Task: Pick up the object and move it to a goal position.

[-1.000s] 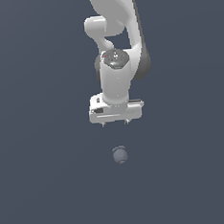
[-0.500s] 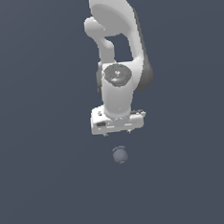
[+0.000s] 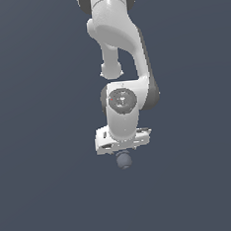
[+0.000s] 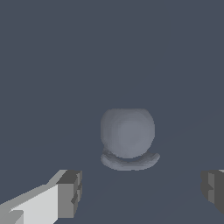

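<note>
Hanging just above the grey-blue ball [image 3: 124,160], the end effector [image 3: 123,152] is sitting spread wide; its fingers [image 4: 70,192] are standing apart, neither touching the ball. The ball is lying centred between them.

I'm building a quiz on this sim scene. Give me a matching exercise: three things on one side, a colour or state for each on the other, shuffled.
Things:
1. ball
2. tool
3. arm

Descriptions:
A. glossy white, reaching down from above
B. dull grey-blue, close to the background colour
C. open, fingers apart on either side of the ball

Pairs: 1-B, 2-C, 3-A
</note>
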### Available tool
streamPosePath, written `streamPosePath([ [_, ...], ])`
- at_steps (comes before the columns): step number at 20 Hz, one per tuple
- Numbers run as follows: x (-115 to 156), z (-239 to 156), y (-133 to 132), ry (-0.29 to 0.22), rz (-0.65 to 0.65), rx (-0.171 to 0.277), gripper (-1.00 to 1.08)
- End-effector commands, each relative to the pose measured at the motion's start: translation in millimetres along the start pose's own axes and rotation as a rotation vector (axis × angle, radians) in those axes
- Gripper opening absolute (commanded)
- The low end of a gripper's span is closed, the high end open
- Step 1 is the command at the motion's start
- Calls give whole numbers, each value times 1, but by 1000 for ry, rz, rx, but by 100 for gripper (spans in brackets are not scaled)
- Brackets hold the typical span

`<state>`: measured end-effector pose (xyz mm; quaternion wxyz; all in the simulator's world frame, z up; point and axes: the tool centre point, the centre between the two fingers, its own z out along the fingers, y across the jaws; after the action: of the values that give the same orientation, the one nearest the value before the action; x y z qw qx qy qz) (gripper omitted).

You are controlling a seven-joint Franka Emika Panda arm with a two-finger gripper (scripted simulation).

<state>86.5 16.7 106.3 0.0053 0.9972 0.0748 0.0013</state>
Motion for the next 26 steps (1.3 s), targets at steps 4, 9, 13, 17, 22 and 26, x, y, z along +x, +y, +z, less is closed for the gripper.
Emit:
streamPosePath([
  [4,11,12,1,-1,-19,8,100],
  [9,15,16,1,-2,-25,11,100],
  [13,14,18,1,-2,-24,10,100],
  [17,14,30,1,-2,-24,10,100],
  [22,14,57,1,-2,-25,11,100],
  [26,14,68,0,-2,-25,11,100],
])
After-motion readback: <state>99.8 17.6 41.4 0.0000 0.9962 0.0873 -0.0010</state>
